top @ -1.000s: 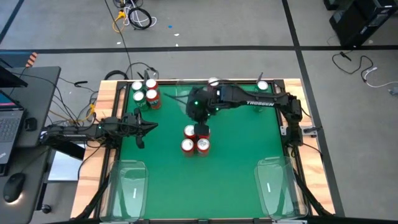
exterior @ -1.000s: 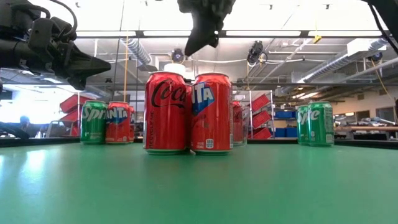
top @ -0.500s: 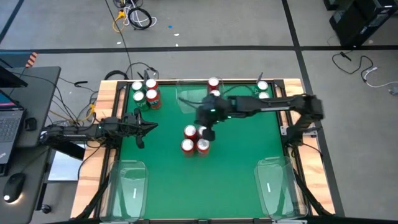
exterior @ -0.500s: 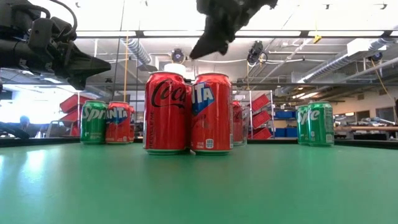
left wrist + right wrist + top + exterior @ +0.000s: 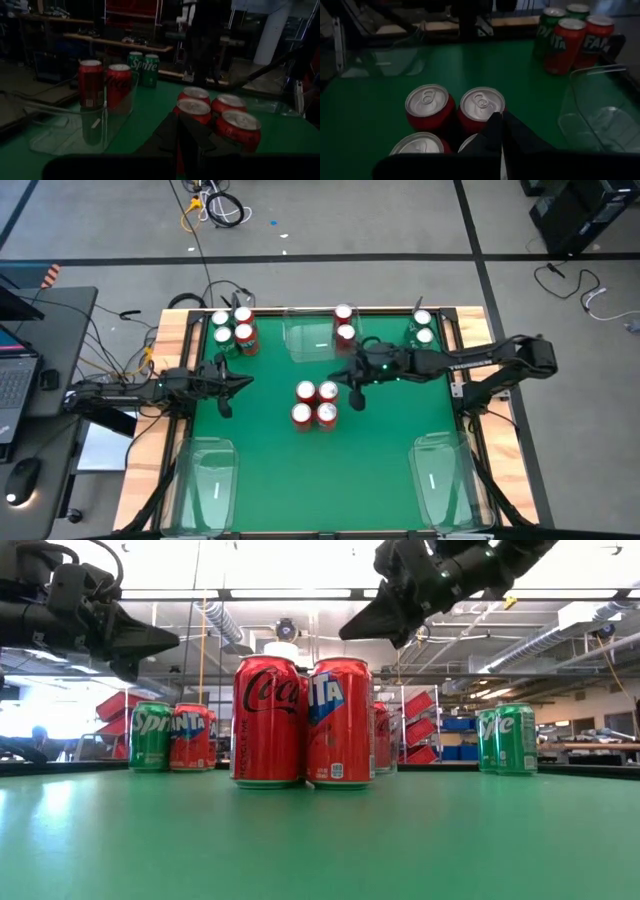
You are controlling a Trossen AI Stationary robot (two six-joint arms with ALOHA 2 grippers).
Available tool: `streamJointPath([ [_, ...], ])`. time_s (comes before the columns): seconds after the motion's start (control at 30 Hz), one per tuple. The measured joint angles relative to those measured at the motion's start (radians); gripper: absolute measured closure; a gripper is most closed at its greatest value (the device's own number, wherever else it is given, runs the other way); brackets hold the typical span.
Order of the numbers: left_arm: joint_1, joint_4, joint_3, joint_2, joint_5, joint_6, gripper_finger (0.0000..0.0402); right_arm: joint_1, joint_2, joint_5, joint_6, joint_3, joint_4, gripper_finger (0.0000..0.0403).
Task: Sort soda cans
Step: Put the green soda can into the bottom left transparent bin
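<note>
Four red soda cans [image 5: 314, 402] stand upright in a tight cluster at the table's middle. In the low view, a Coca-Cola can [image 5: 268, 720] and a red Fanta can [image 5: 340, 720] front this cluster. My right gripper [image 5: 353, 402] hangs shut just right of the cluster and above can height [image 5: 345, 635], and its wrist view looks down on the can tops [image 5: 481, 105]. My left gripper [image 5: 248, 383] waits shut above the table, left of the cluster [image 5: 180, 122]. No gripper touches a can.
Two green and two red cans [image 5: 232, 326] stand at the far left corner. Two green Sprite cans [image 5: 423, 327] stand at the far right. Two red cans [image 5: 345, 323] stand at the right end of a clear tray [image 5: 308, 340]. Clear trays sit near left [image 5: 213, 470] and near right [image 5: 440, 470].
My right gripper has moved from above the cluster's far right can toward the table's right edge, tipping from pointing down to slanting. That can is now uncovered in the high view. The cans have stayed in place.
</note>
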Motion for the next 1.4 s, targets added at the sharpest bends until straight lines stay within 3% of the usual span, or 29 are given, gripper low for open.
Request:
streamJointPath([
  [0.13, 0.000, -0.033, 0.068, 0.033, 0.000, 0.003, 0.0382, -0.019, -0.023, 0.000, -0.006, -0.008, 0.006, 0.0403],
  [0.3, 0.000, -0.188, 0.223, 0.143, -0.025, 0.023, 0.0382, -0.042, -0.046, 0.001, -0.035, -0.008, 0.003, 0.0402],
  [0.73, 0.040, -0.706, 0.784, 0.552, -0.098, 0.041, 0.0382, -0.060, -0.049, 0.001, -0.054, -0.008, -0.011, 0.0399],
  [0.97, 0.171, -1.028, 0.981, 0.712, -0.151, -0.003, 0.0382, -0.061, -0.049, 0.001, -0.061, -0.008, -0.012, 0.0397],
  [1.23, 0.377, -1.278, 1.059, 0.817, -0.142, -0.038, 0.0382, -0.061, -0.049, 0.001, -0.064, -0.008, -0.012, 0.0387],
  [1.4, 0.526, -1.381, 1.065, 0.879, -0.055, 0.030, 0.0382, -0.061, -0.049, 0.001, -0.064, -0.008, -0.012, 0.0387],
])
